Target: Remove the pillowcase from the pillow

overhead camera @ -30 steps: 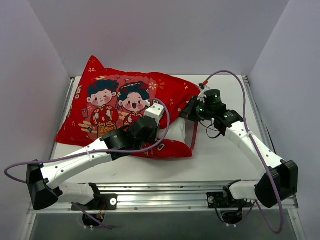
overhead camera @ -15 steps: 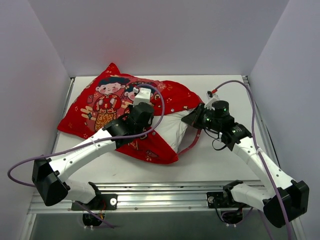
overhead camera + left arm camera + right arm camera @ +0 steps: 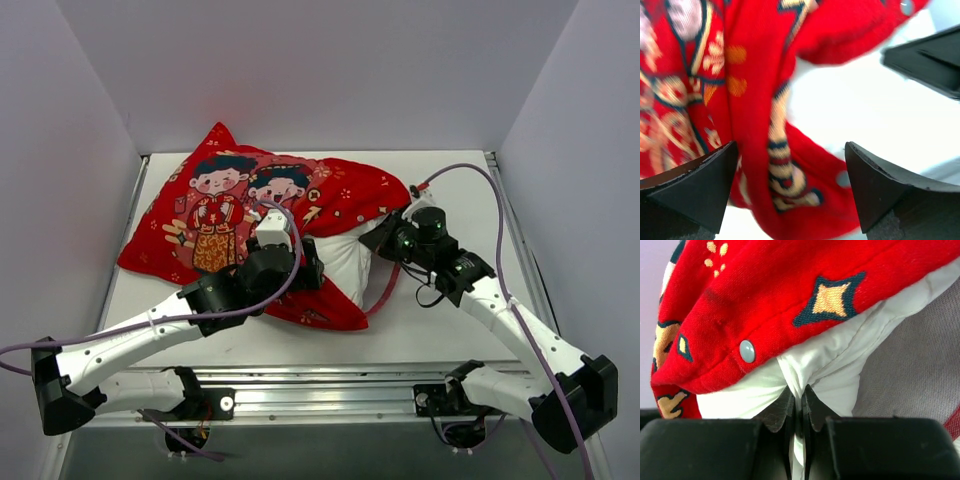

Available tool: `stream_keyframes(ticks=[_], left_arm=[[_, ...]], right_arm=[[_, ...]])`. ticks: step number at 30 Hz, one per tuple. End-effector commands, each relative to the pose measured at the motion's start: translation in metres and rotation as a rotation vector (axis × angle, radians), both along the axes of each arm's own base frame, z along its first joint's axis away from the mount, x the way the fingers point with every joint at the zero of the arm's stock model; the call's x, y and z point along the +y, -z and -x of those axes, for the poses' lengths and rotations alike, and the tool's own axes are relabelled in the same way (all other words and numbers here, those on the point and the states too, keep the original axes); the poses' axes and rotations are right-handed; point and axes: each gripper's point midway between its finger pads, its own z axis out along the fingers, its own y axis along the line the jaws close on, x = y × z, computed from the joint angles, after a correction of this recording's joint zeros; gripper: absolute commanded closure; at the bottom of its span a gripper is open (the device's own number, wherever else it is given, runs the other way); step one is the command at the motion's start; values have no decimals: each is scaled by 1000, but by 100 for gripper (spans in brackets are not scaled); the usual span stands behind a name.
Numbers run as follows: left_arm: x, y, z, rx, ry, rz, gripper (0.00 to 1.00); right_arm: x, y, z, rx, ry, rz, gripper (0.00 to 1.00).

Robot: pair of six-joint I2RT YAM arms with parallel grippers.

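Observation:
The red pillowcase (image 3: pixel 230 215), printed with two cartoon children, lies bunched across the left and middle of the table. The white pillow (image 3: pixel 350 262) pokes out of its open right end. My left gripper (image 3: pixel 312 268) hovers over the case's near hem by that opening. In the left wrist view my left gripper (image 3: pixel 790 192) is open, with red pillowcase (image 3: pixel 755 100) fabric loose between its wide-apart fingers and the pillow (image 3: pixel 855 115) behind. My right gripper (image 3: pixel 385 235) pinches the pillow's corner. The right wrist view shows my right gripper (image 3: pixel 801 397) shut on white pillow (image 3: pixel 835 365) cloth under the pillowcase (image 3: pixel 790 300) hem.
White walls close in the table on the left, back and right. A metal rail (image 3: pixel 330 385) runs along the near edge by the arm bases. A purple cable (image 3: pixel 470 175) loops above the right arm. A snap button (image 3: pixel 747 350) sits on the case's hem.
My left gripper has opened and let go of the pillowcase, then drawn back toward the near hem. The case still lies partly over the pillow. My right gripper kept its pinch.

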Motion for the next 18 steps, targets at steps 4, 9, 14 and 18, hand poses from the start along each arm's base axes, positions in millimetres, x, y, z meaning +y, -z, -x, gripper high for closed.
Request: stream_keyframes(ticks=[4, 9, 14, 18], left_arm=[[-31, 26, 37, 234, 6, 204, 6], [-26, 54, 46, 318, -28, 144, 0], [-17, 64, 53, 329, -11, 131, 40], [-1, 64, 53, 288, 12, 46, 89]], right_arm=[[18, -66, -24, -215, 43, -148, 100], [15, -78, -29, -249, 63, -132, 100], [11, -83, -35, -267, 80, -108, 100], [7, -90, -40, -276, 90, -98, 100]])
